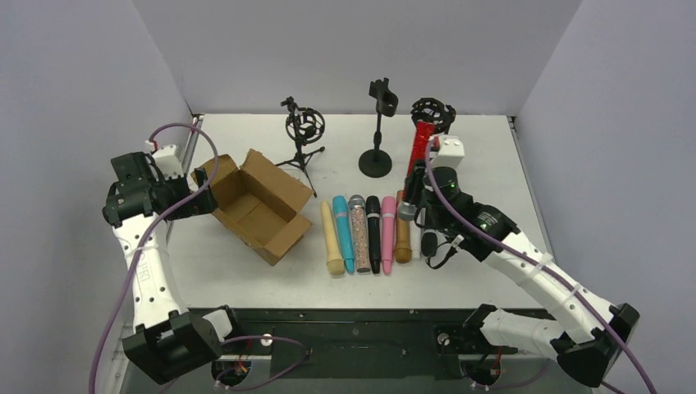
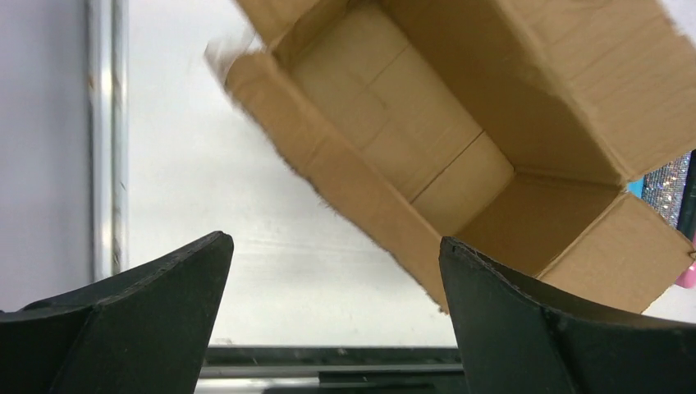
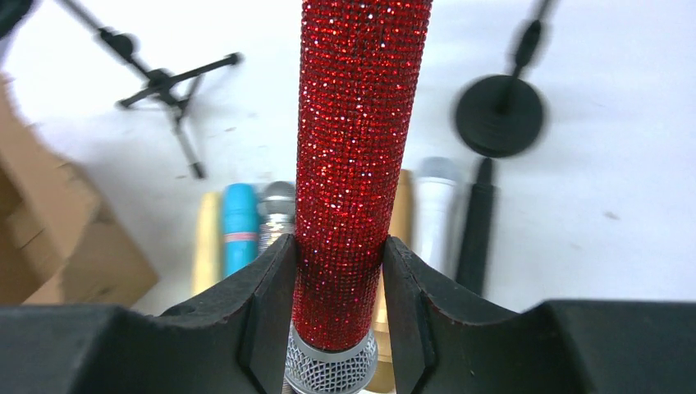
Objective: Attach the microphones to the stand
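Observation:
My right gripper (image 1: 413, 199) is shut on the red glittery microphone (image 1: 421, 149) just above its grey mesh head (image 3: 328, 371). The mic's tail points up and back to the black shock-mount holder (image 1: 432, 113); I cannot tell if it is inside the ring. In the right wrist view the fingers (image 3: 271, 279) clamp the red body (image 3: 357, 139). Cream (image 1: 331, 238), teal (image 1: 343, 232), glittery (image 1: 359, 234), black (image 1: 373, 234), pink (image 1: 387, 234) and golden-brown (image 1: 402, 240) mics lie in a row. A white mic (image 1: 428, 242) lies half hidden by the right arm. My left gripper (image 1: 199, 197) is open and empty at the cardboard box (image 1: 250, 205).
A tripod stand with a shock mount (image 1: 304, 127) stands at the back centre. A round-base stand with a clip (image 1: 377, 160) stands to its right. The open box (image 2: 460, 148) stands upright, empty, right in front of the left fingers (image 2: 189, 279).

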Tool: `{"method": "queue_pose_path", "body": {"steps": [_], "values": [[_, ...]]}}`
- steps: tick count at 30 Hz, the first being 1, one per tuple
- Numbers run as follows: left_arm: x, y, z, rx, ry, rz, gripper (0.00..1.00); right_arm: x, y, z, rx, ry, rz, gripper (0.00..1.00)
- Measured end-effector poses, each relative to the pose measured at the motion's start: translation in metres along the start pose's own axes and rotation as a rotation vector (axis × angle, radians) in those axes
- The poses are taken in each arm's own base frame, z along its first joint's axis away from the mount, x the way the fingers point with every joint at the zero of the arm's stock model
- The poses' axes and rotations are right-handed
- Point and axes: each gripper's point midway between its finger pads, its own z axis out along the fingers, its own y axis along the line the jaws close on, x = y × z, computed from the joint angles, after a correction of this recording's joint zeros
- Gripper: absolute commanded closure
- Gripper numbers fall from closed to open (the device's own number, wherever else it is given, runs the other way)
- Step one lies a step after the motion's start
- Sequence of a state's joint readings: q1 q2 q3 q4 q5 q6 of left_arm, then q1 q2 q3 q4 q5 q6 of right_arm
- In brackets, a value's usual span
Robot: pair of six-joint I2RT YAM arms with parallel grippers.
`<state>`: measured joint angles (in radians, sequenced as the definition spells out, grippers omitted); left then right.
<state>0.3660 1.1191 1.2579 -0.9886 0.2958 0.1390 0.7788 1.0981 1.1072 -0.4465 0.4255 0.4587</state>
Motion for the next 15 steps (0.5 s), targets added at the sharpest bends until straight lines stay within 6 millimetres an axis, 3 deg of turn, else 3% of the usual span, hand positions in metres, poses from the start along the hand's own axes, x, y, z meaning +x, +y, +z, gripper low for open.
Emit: {"method": "queue_pose_path", "body": {"steps": [3,6,9,12,15], "values": [[0.017,0.011,0.005,0.009,0.078,-0.077,0.04,-0.002,-0.047,-0.010,0.127,0.003,0.037,1.00],[0.031,0.005,0.011,0.047,0.112,-0.087,0.04,0.009,-0.090,-0.016,0.250,0.021,0.065,1.00],[0.048,-0.004,0.018,0.095,0.152,-0.105,0.04,0.038,-0.129,-0.015,0.375,0.089,0.068,1.00],[0.057,-0.013,0.026,0.136,0.171,-0.132,0.01,0.071,-0.155,-0.010,0.466,0.186,0.049,1.00],[0.059,-0.019,0.035,0.164,0.175,-0.145,0.14,0.100,-0.170,-0.006,0.524,0.273,0.027,1.00]]}}
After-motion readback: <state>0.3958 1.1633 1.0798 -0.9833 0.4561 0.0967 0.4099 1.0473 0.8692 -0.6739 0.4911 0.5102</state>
